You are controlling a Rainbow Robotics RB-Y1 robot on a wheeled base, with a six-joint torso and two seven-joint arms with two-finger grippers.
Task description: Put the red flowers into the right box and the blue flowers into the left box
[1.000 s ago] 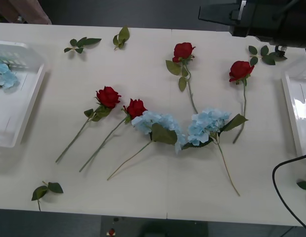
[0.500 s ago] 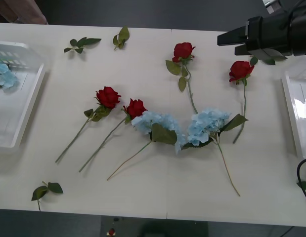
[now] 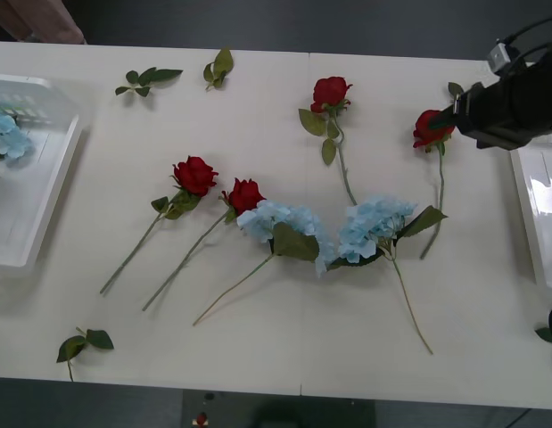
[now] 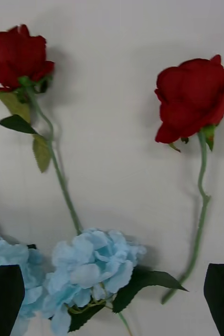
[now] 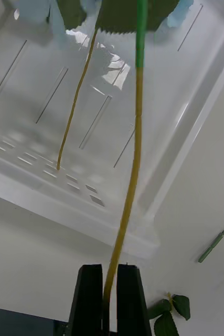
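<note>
Over the last second the right arm has been swinging down from the far right corner of the table and is now hanging right beside the rightmost red rose. Its right gripper is spreading wide, black fingers at the two corners of the wrist view, holding nothing, with that rose lying between and beyond them.

Meanwhile the left gripper is starting to open around the yellow-green stem of a blue flower over the left box, where a second stem is already lying.

Progress is looking early: all four red flowers are resting on the table, none in the right box, and two blue flowers are lying mid-table, touching each other. One blue head is sitting in the left box.

Both boxes are being cut off at the frame edges, so their full contents are hard to judge, and the held flower's head is cropped.
</note>
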